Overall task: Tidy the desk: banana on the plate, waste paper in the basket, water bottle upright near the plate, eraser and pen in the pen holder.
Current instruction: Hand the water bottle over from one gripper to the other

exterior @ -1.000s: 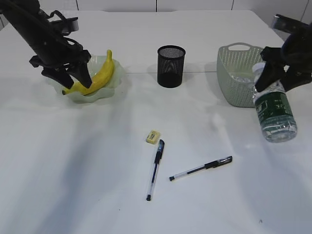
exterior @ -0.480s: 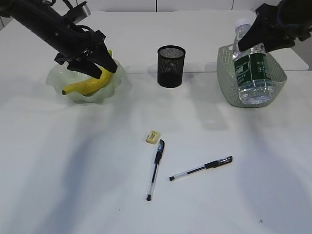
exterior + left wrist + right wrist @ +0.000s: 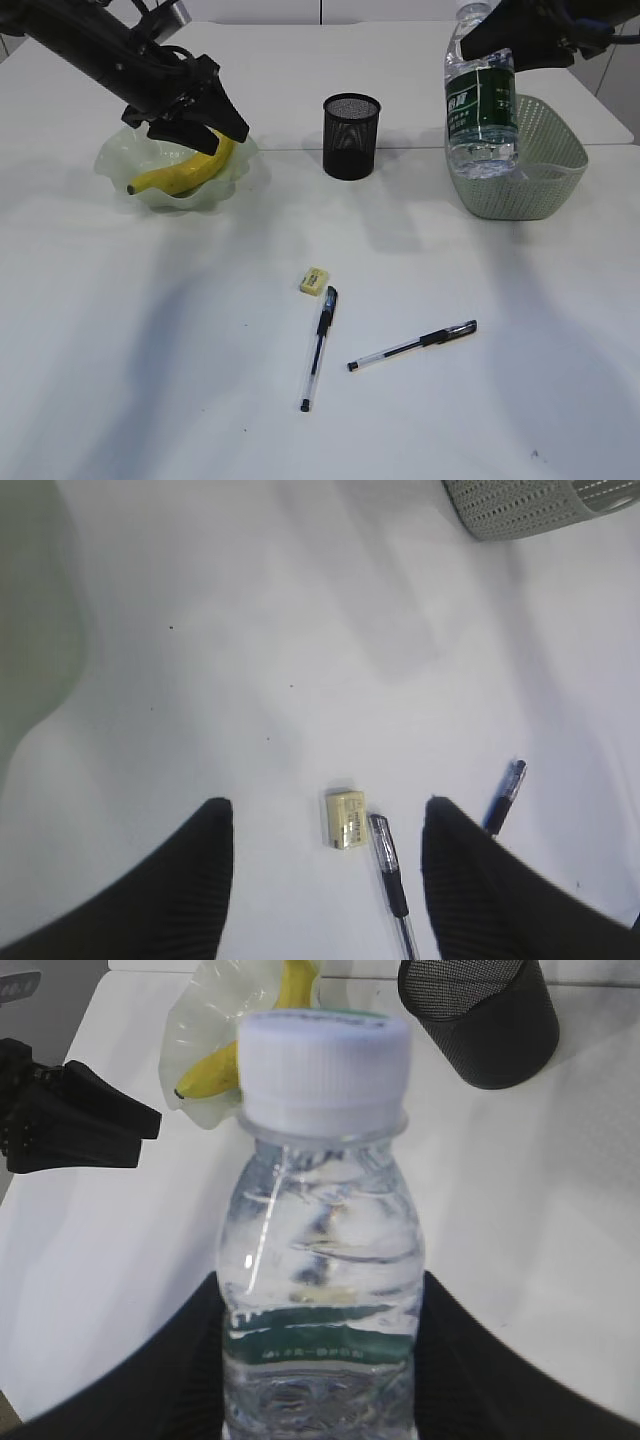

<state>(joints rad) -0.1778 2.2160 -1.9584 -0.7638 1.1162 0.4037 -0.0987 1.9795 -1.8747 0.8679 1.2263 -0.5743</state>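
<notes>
The banana lies in the pale green plate at the back left. My left gripper hangs open just above the banana's right end, holding nothing; its wrist view looks down on the eraser and the two pens. My right gripper is shut on the water bottle, held upright in the air in front of the basket. The fingers press both sides above its label. The eraser and pens lie on the desk. The pen holder stands at the back centre. Waste paper is hidden.
The second pen lies slanted to the right of the first. The right wrist view shows the banana, the pen holder and the left gripper beyond the bottle cap.
My right gripper has lifted the bottle up and leftward and turned it upright. My left gripper has risen off the banana and shifted right; the banana stays in the plate.
</notes>
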